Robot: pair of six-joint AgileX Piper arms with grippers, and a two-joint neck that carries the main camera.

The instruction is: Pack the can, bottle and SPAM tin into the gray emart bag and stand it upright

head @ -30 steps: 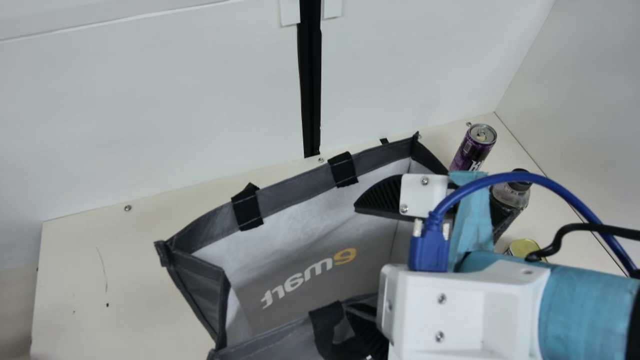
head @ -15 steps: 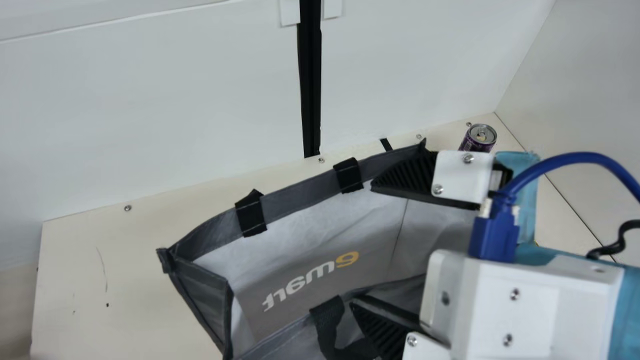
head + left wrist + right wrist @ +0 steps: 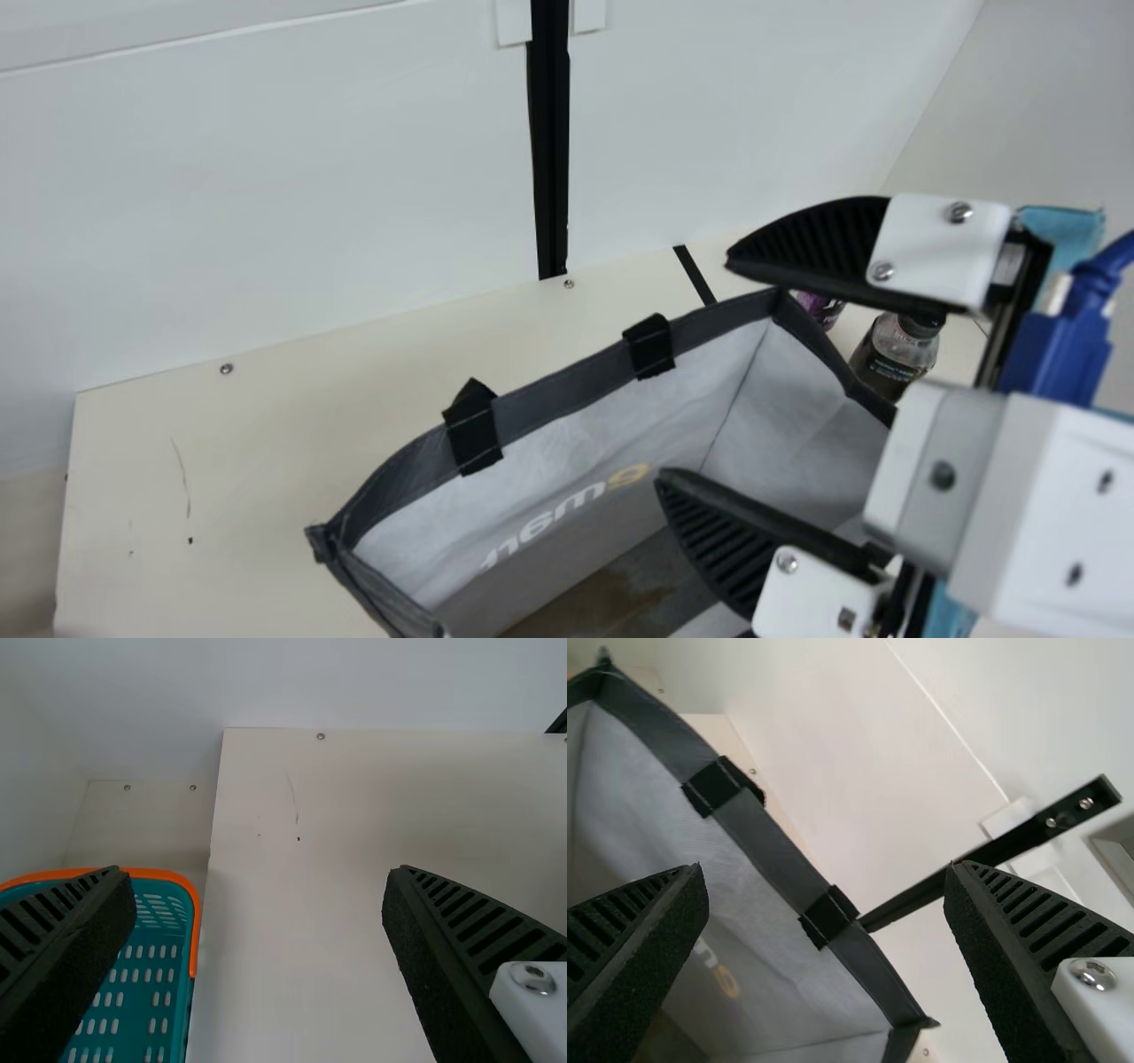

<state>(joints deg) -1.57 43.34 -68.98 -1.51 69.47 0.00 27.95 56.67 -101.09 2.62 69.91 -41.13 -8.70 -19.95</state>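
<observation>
The clear plastic bottle with a black cap (image 3: 889,361) is standing upright beyond the right end of the gray fabric bag (image 3: 567,387), near the purple metal can (image 3: 824,310). The right black ribbed end effector (image 3: 694,369) is hanging nearer than the left, its 2 empty fingers spreading wide, tips pointing away from the bottle.

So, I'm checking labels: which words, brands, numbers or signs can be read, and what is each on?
"emart": inside the bag, running right to left in the main view.
Bottle: label print too small and blurred to read.
Can: print too small to read.
</observation>
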